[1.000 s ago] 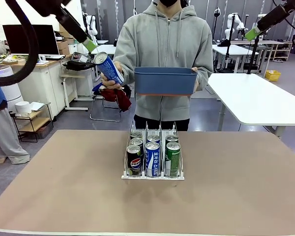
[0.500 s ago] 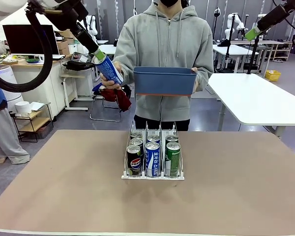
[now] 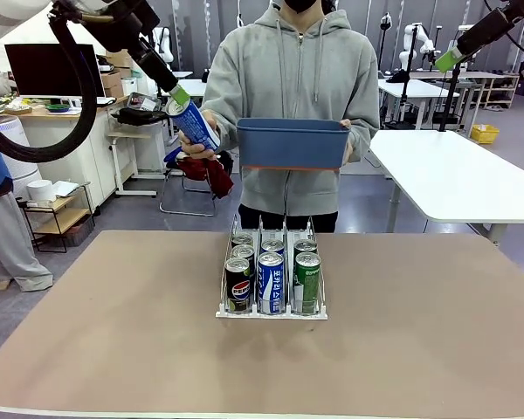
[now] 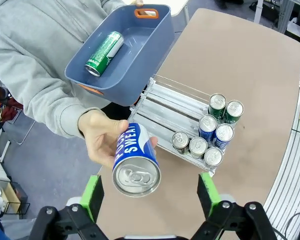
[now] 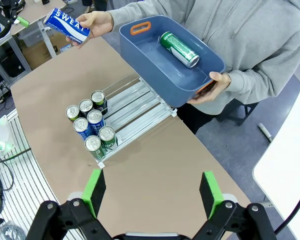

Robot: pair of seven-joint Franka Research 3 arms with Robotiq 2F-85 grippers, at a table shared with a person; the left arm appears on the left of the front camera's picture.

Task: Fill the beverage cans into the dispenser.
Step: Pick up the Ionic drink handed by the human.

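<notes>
Overhead, our left gripper (image 4: 150, 192) has its jaws wide apart and clamped on nothing, pointing at the silver top of one blue Sweat can (image 4: 136, 170), which shows between its fingers. The person's hand (image 4: 101, 142) holds that can just beside the blue bin (image 4: 150, 45), where one green can (image 4: 104, 53) lies on its side. We count seven beverage cans (image 3: 271, 281) upright in the dispenser (image 3: 271, 314) on the surface (image 3: 113, 332), three black, two blue and two green, one colour per lane, while our right gripper (image 5: 152, 194) hangs high above, jaws apart and empty.
</notes>
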